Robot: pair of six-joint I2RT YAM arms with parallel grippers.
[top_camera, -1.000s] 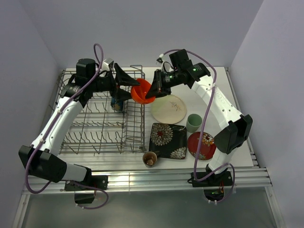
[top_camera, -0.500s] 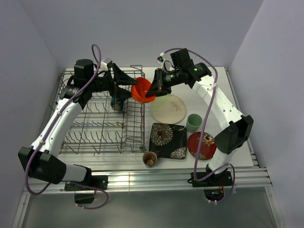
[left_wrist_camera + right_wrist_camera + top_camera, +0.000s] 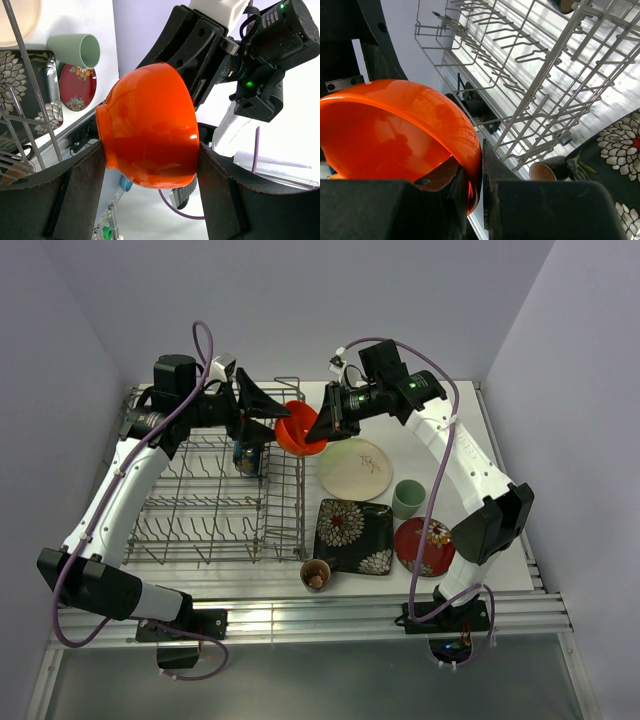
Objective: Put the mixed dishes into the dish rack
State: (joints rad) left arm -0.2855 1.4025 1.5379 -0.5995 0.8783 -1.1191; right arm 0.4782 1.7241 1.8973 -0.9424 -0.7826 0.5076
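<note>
Left tool [image 3: 150,146] has narrowed around orange bowl [image 3: 300,430]; dish rack [image 3: 200,510] holds blue dish [image 3: 247,458].

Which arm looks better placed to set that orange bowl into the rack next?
Left. The left gripper hangs over the dish rack's corner, its fingers flanking the orange bowl, so it could likely lower it in. The right gripper only pinches the rim from the table side.

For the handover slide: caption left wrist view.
Glossy orange bowl, rim pinched by right end effector, between left end effector fingers.
</note>
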